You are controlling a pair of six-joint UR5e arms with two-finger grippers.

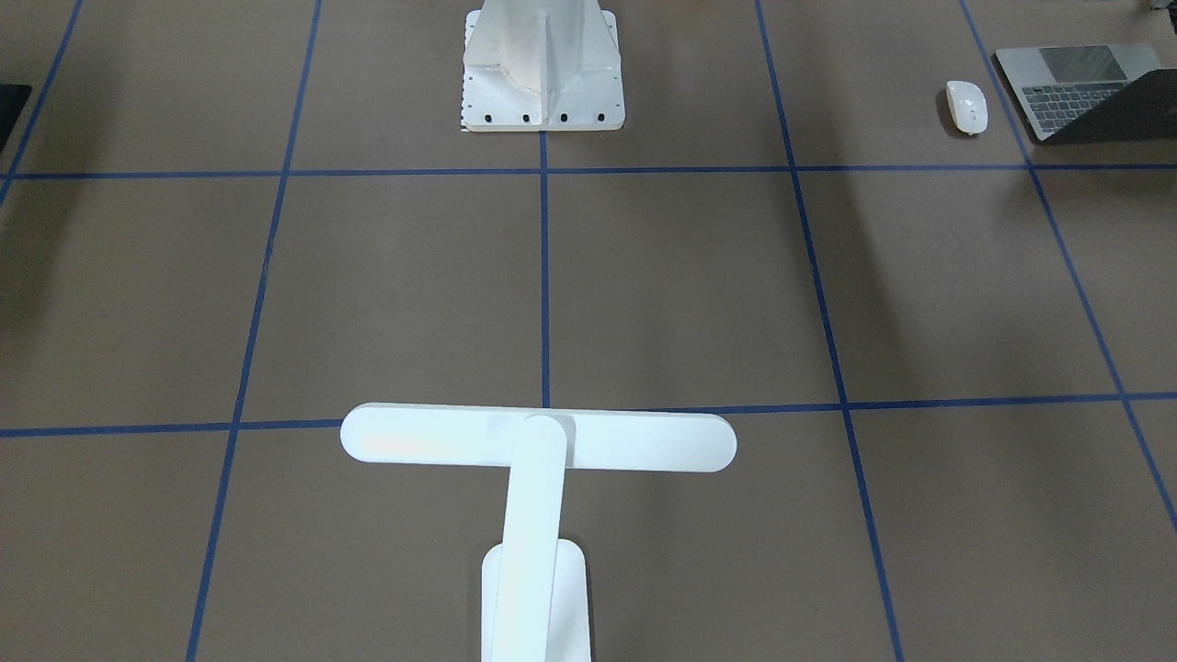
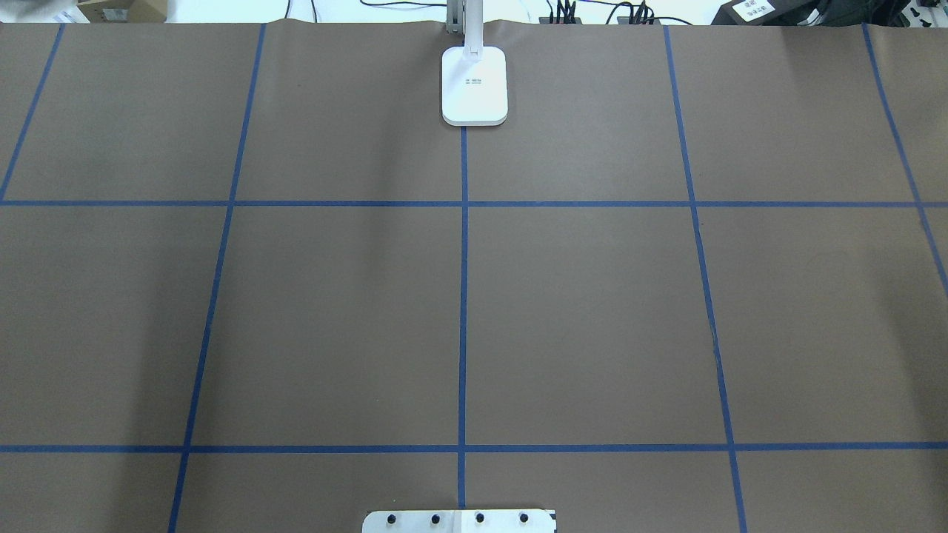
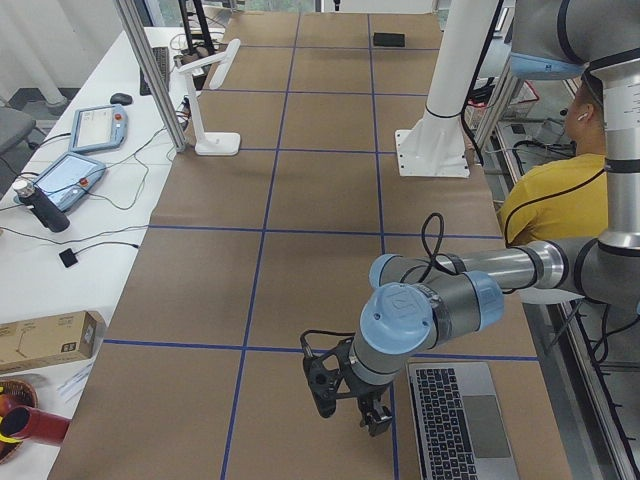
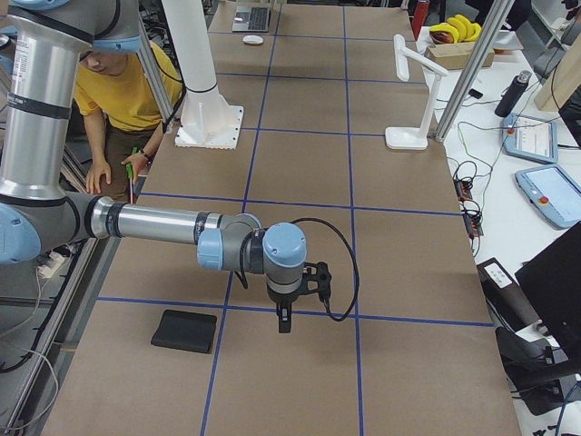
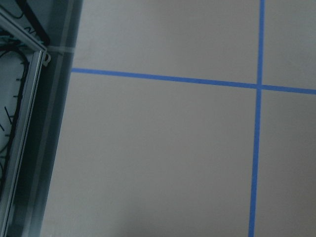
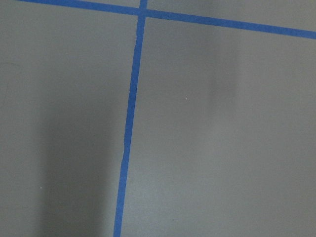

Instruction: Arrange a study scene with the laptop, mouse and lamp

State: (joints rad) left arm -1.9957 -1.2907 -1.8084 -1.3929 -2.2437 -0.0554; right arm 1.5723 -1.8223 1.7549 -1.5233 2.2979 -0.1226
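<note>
Counter [image 1: 690, 294] is showing brown with blue grid lines [image 1: 544, 276]. Lamp [image 1: 538, 439], mouse [image 1: 966, 106] and pedestal [image 1: 542, 64] are showing white. Laptop [image 1: 1071, 64] is showing grey, with keys [image 1: 1067, 99] black. Mat [image 4: 184, 331] is showing black.

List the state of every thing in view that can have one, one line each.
laptop, open, keyboard showing, resting on the table
mouse, right side up on the table, beside the laptop, not touching it
lamp, standing upright on its base; lit or not, cannot tell
black mat, lying flat on the table
left gripper, above the table; open
right gripper, above the table; open
</note>
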